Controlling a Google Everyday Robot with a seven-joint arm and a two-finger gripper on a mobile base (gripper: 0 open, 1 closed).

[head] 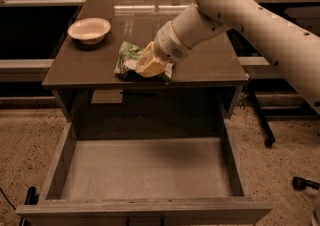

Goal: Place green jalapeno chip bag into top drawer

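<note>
The print on the green jalapeno chip bag (127, 56) is too small to read; only green and white patches with dark marks show on its crinkled foil. The bag lies flat on the table (205, 65), close to the front edge and a little to the 9 o'clock side of the middle.

The gripper (149, 63), pale yellow and blunt, sits down on the bag's 3 o'clock half and covers it, so that the green part sticks out toward 9 o'clock. Whether it has clamped onto the foil cannot be told. Behind it a white ribbed wrist joins the thick, smooth cream arm (260, 25), which comes in from 2 o'clock.

A round, shallow white bowl (89, 30) stands at 10 o'clock from the bag, well apart from it, near the table's far corner.

The table top is dark brown, smooth and slightly glossy. Below it, toward 6 o'clock, the top drawer (145, 170) is pulled fully out: a wide, shallow wooden box with low walls and a flat, matte pale grey bottom. The floor (30, 135) around it is speckled.
</note>
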